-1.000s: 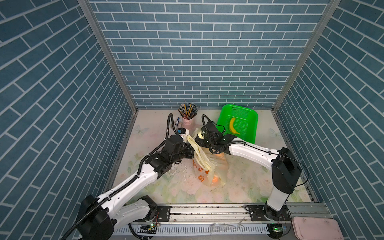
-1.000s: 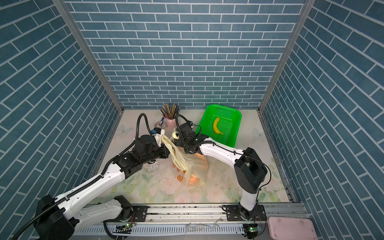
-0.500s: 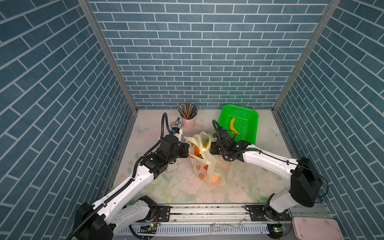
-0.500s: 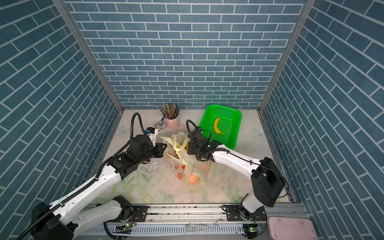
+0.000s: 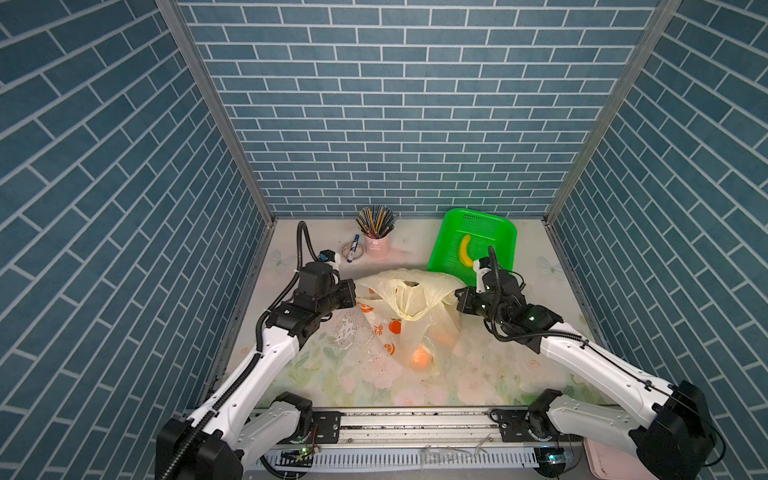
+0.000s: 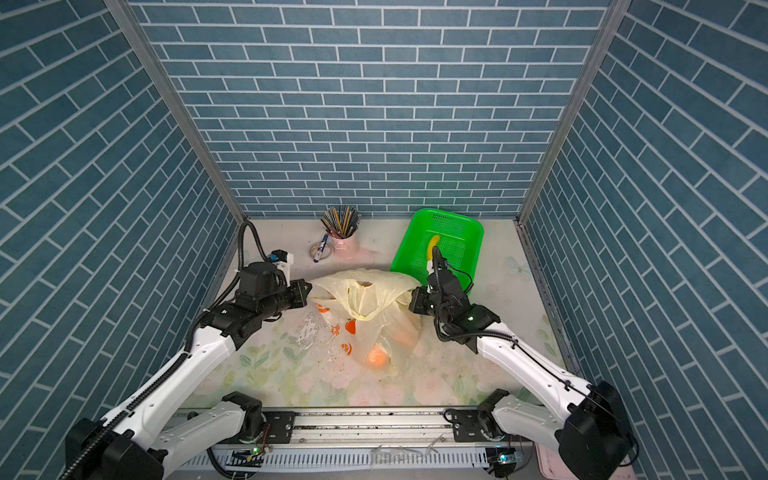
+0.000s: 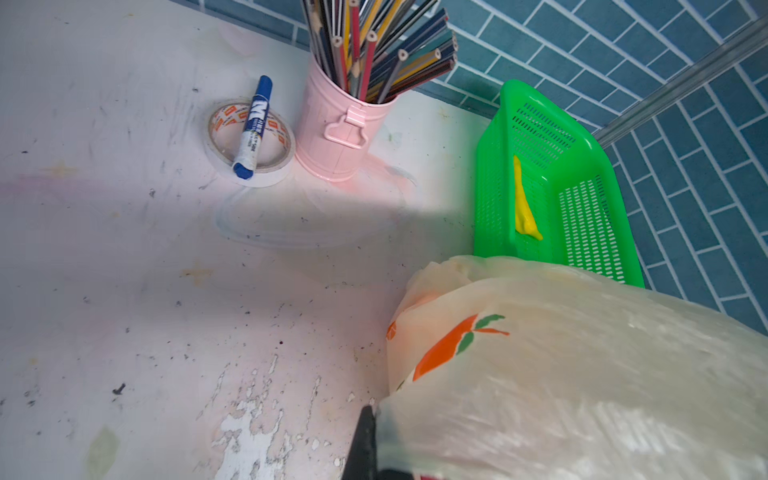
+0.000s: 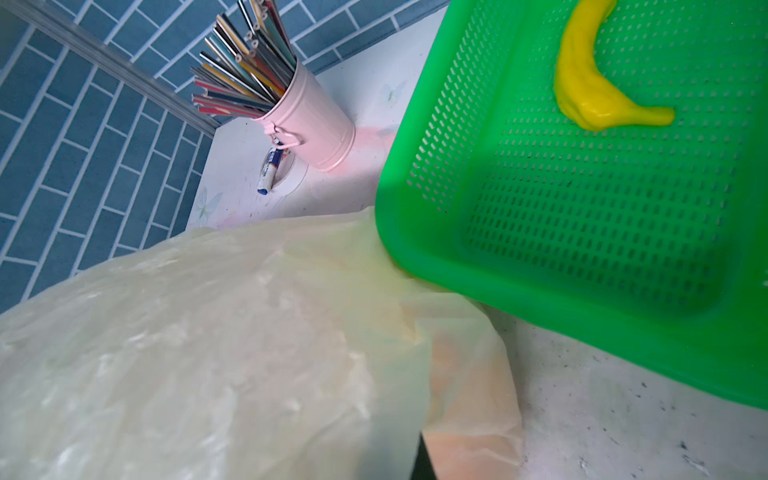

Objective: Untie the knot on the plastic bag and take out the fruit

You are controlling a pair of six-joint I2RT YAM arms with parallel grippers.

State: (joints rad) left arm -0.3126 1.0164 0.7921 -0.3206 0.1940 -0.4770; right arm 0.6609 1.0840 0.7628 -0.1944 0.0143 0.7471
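As the left tool (image 5: pixel 352 292) and right tool (image 5: pixel 459 300) each clenched an opposite edge of the plastic bag (image 5: pixel 409 305), its mouth stretched between them above the desk (image 5: pixel 332 384). Thin, limp, slippery film seemed tear-prone; bunched rim looked the safest hold. Orange fruit (image 5: pixel 419 358) sat low inside.

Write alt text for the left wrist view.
A translucent pale yellow plastic bag with orange prints fills the foreground. Beyond it: a green basket holding a banana, a pink cup of pencils, and a blue marker lying across a tape roll.
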